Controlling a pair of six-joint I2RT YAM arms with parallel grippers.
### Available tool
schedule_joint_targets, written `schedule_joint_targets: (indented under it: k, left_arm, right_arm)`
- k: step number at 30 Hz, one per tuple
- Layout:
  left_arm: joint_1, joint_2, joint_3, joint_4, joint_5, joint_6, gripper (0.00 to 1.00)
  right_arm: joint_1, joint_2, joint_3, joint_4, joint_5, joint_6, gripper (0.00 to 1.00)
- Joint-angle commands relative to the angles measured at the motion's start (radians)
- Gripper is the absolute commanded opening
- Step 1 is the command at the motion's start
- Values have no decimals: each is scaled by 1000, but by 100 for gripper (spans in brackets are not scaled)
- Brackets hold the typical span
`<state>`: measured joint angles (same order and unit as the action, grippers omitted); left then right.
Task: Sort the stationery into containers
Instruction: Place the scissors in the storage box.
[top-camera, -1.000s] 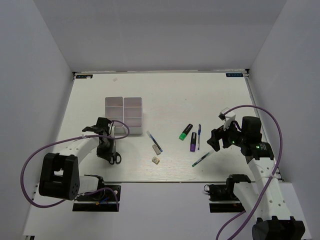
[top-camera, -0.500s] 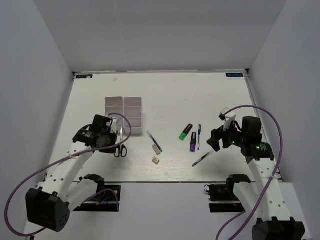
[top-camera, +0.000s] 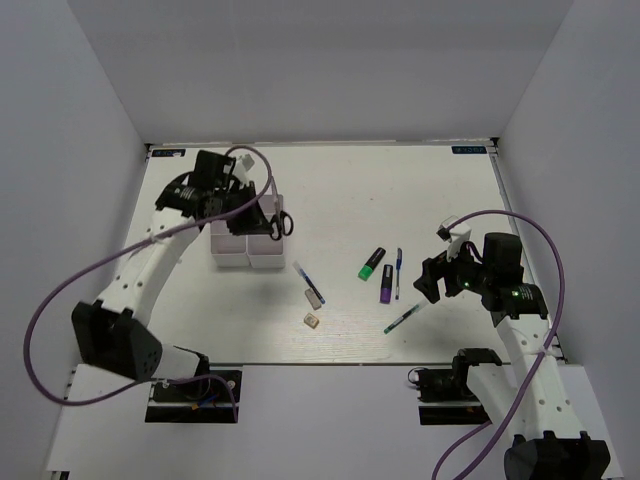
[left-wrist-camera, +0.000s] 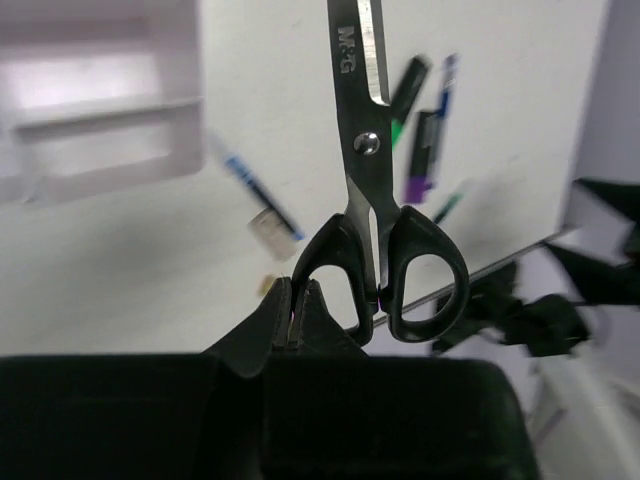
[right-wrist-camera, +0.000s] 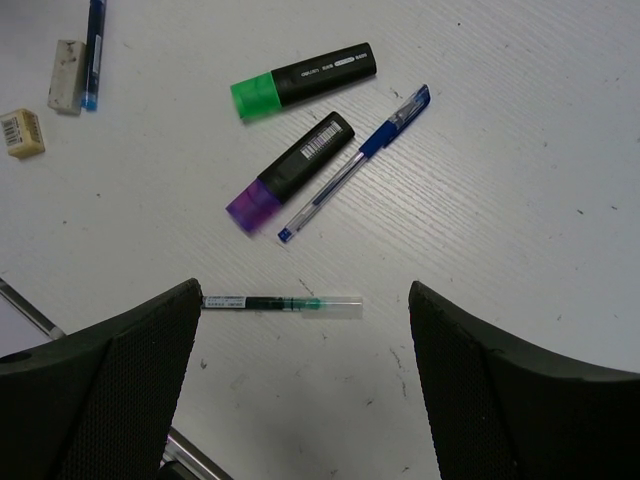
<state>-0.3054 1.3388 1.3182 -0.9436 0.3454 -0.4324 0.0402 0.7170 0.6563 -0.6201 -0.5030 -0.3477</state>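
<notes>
My left gripper (top-camera: 266, 217) is shut on one handle loop of the black-handled scissors (top-camera: 281, 225) and holds them in the air over the right side of the white organiser tray (top-camera: 247, 256). In the left wrist view the scissors (left-wrist-camera: 375, 200) hang from the gripper (left-wrist-camera: 297, 292), blades pointing away, with the tray (left-wrist-camera: 100, 120) blurred at upper left. My right gripper (right-wrist-camera: 300, 340) is open and empty, well above the table near a green pen (right-wrist-camera: 285, 302). A green highlighter (right-wrist-camera: 300, 78), a purple highlighter (right-wrist-camera: 288, 172) and a blue pen (right-wrist-camera: 355, 165) lie beyond it.
A second blue pen (top-camera: 308, 282) and two beige erasers (top-camera: 314, 297) (top-camera: 312, 320) lie on the table centre, in front of the tray. The left arm crosses over the tray's rear compartments. White walls enclose the table on three sides.
My left gripper has lifted the scissors off the front-left of the table and carried them back and right, to above the tray. The right arm has not moved.
</notes>
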Motion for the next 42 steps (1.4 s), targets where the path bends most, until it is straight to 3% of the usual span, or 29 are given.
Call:
schedule_joint_targets:
  k: [1,5,6,10,16,23,26,42]
  left_arm:
    - [2,92,134,58,162,-201,0]
    - [29,120,139,175,181,-411,0]
    - [32,94,87,253,184,-551,0]
    - [48,51,-106,567,185,-869,0]
    - [25,43,-165,595,99,-1058,0]
    - [-4,16,-266,758,-29,-1230,0]
    - [-26,-1,-287,744,-125,-1261,0]
    - [-92,-1,-367,801,-246,-1362,0]
  right_arm:
    - [-5,-8,8,16,0,1,86]
    - [-5,-2,9,19,3,0,86]
    - [-3,-2,8,19,1,-2,86]
    - [-2,-1,6,19,1,-2,86]
    - [1,-4,3,19,3,-5,86]
    - [-2,-4,5,22,6,-4,86]
    - [-2,-4,2,22,12,-5,86]
    - [-2,-8,0,23,17,-7,86]
